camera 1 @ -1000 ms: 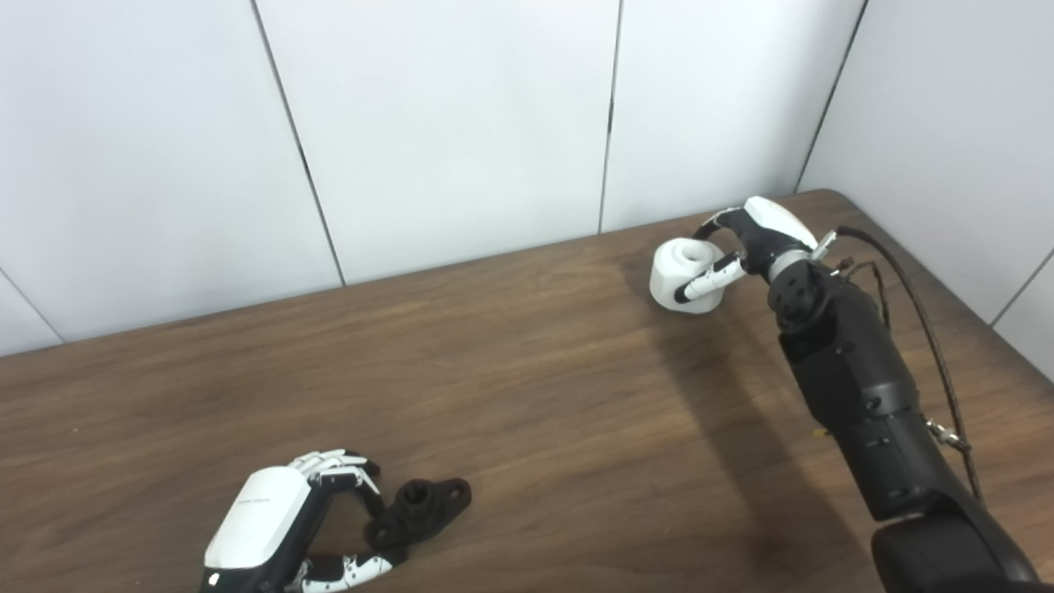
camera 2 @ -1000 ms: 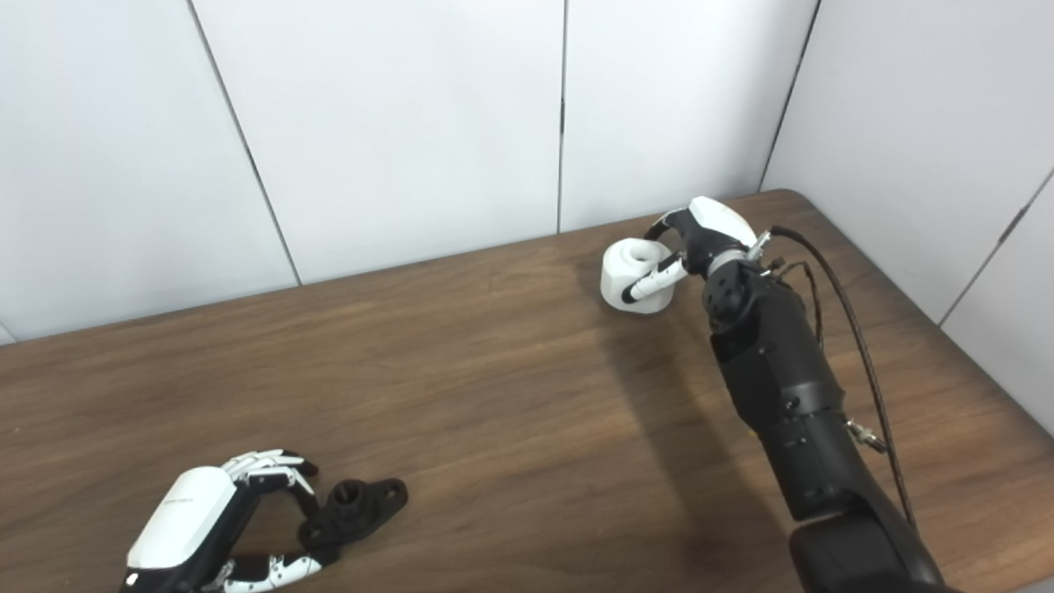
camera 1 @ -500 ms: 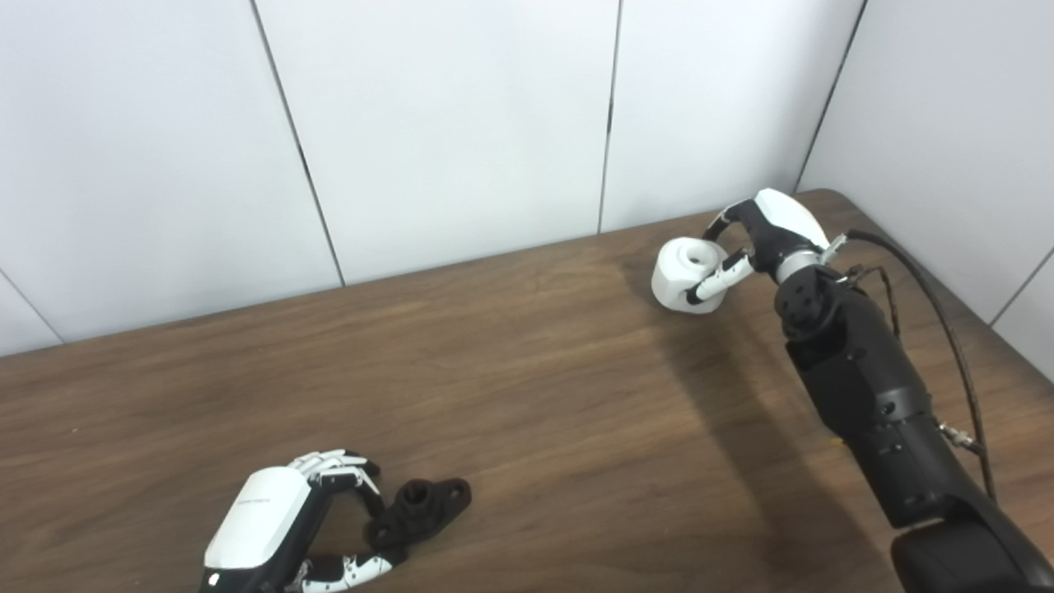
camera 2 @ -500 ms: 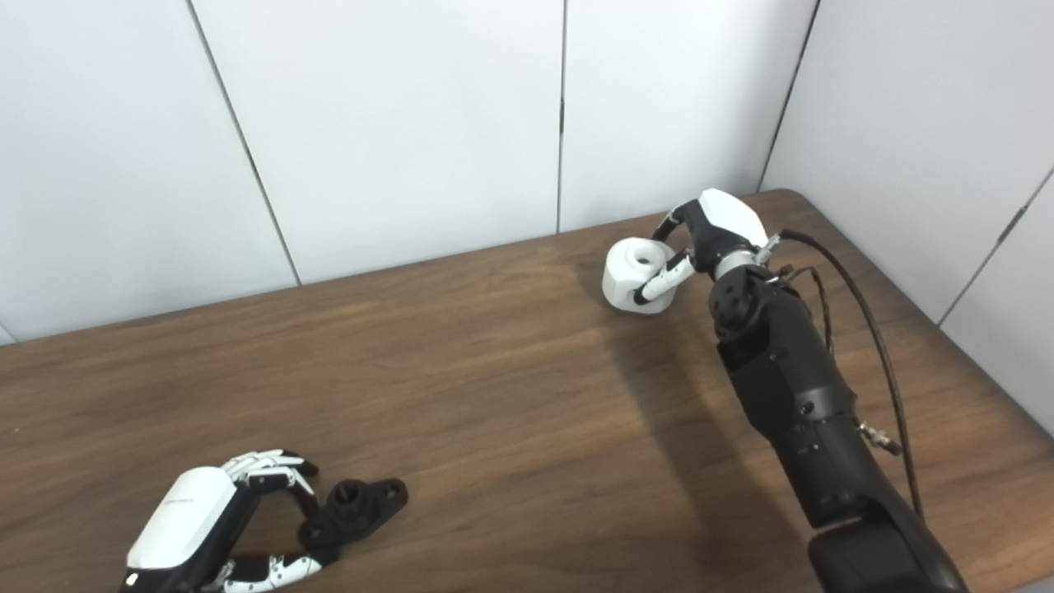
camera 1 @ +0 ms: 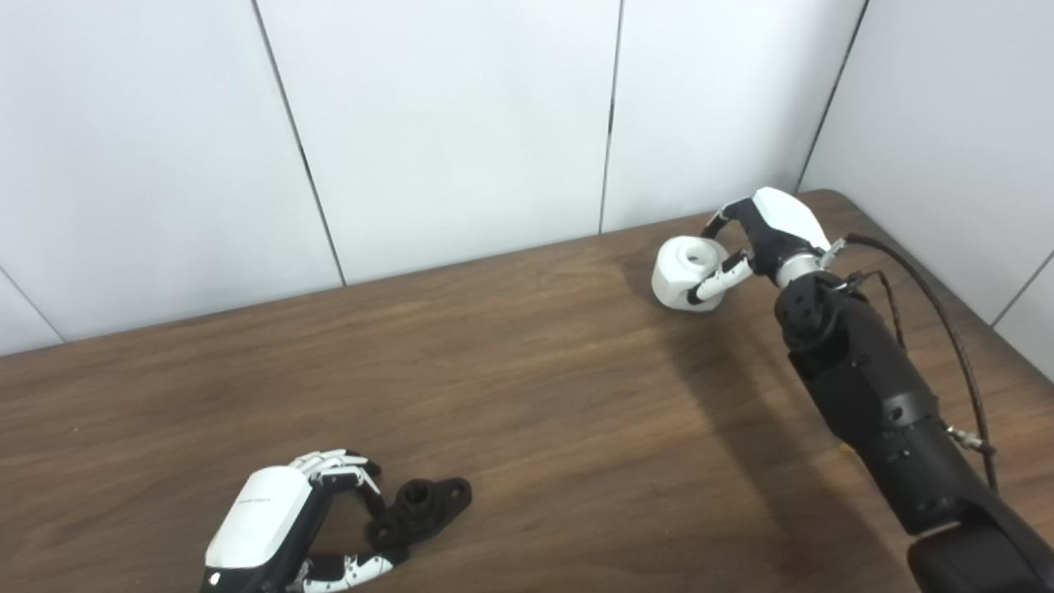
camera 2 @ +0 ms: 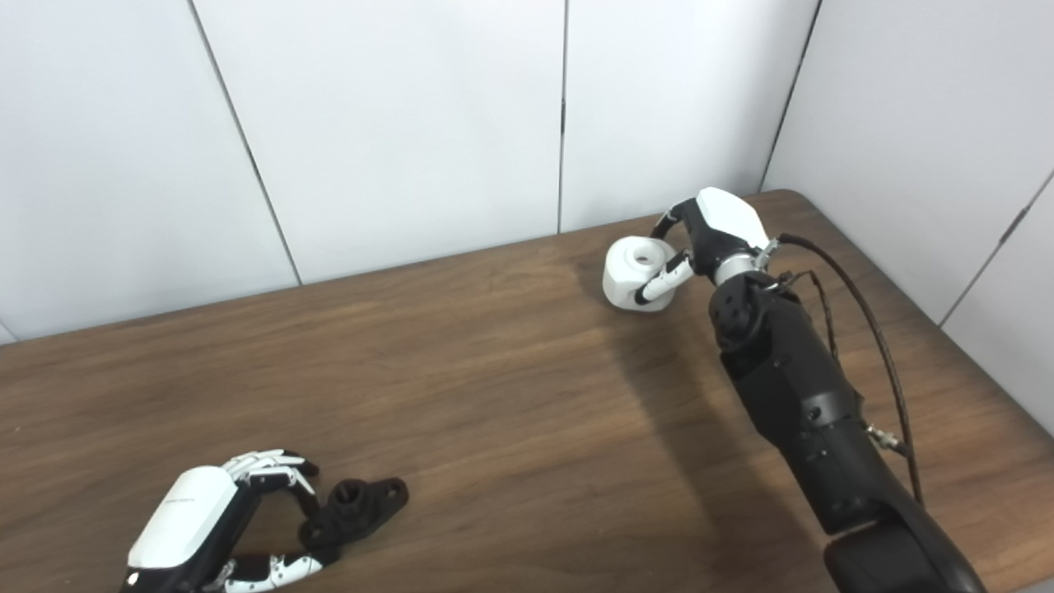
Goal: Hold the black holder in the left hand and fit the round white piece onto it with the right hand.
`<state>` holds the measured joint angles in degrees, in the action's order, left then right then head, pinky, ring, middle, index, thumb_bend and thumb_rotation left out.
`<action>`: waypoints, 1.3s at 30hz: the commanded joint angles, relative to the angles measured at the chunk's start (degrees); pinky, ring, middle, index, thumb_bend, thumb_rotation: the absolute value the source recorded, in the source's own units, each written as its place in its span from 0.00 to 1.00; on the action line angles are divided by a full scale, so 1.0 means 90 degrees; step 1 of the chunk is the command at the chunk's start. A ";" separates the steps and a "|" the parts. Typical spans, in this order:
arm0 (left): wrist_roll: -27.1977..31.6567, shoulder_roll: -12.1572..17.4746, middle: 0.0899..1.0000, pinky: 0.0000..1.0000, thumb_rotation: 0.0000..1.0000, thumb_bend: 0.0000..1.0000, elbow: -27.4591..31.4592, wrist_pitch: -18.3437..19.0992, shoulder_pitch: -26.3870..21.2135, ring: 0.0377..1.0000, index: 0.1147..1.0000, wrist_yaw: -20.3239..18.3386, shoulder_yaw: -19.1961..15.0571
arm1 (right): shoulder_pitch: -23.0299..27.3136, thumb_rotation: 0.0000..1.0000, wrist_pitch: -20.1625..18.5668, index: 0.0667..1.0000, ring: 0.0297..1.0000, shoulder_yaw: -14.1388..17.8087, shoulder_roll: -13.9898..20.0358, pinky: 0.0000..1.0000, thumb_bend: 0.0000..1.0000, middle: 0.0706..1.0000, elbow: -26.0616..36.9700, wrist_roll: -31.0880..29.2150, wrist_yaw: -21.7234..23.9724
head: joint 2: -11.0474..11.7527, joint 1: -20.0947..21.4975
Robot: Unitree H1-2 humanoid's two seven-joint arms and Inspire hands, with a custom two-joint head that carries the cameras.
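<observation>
Hand (camera 1: pixel 272 523) at lower left, the robot's left, has fingers curled around one end of the black holder (camera 1: pixel 420 509), which lies on the wooden table (camera 1: pixel 510 395). At upper right, the right hand (camera 1: pixel 753 243) is clamped on the round white piece (camera 1: pixel 685 273), which seems to rest on the table. Both parts are gripped but well apart, so fitting remains. White panelled walls (camera 1: pixel 445 123) stand behind.

Both hands: white back shells, black-and-white segmented fingers (camera 1: pixel 715 282). Right forearm (camera 1: pixel 874 395) matte black, screws visible, black braided cable (camera 1: pixel 939 317) alongside with metal connector.
</observation>
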<state>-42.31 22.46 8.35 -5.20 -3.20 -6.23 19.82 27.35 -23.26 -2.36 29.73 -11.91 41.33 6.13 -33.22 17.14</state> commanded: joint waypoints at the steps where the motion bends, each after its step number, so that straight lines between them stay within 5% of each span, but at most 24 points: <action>1: -0.0145 0.0013 0.72 0.83 0.04 0.52 -0.0153 0.0171 0.0189 0.80 0.42 -0.0331 0.0139 | 0.0226 0.13 0.0260 0.45 0.92 -0.0030 0.0233 0.96 0.52 0.80 0.0423 0.0035 -0.0229 | -0.0016 -0.0034; 27: -0.0584 -0.0406 0.73 0.86 0.05 0.52 -0.0110 0.0446 0.0314 0.82 0.42 -0.0262 0.0411 | 0.0137 0.14 -0.0083 0.45 0.92 -0.1088 0.0043 1.00 0.53 0.81 0.3403 0.0676 0.1670 | -0.0192 -0.1248; 39: -0.0826 -0.0649 0.74 0.88 0.05 0.52 -0.0010 0.0864 0.0316 0.83 0.42 -0.0314 0.0629 | 0.0138 0.14 -0.0220 0.45 0.90 -0.1368 -0.0267 1.00 0.52 0.81 0.4498 0.1225 0.2923 | -0.0557 -0.2188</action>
<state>-48.13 17.16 10.32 1.71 -1.65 -4.91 22.60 26.36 -24.92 -15.09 27.66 25.60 51.35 31.86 -38.23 -2.55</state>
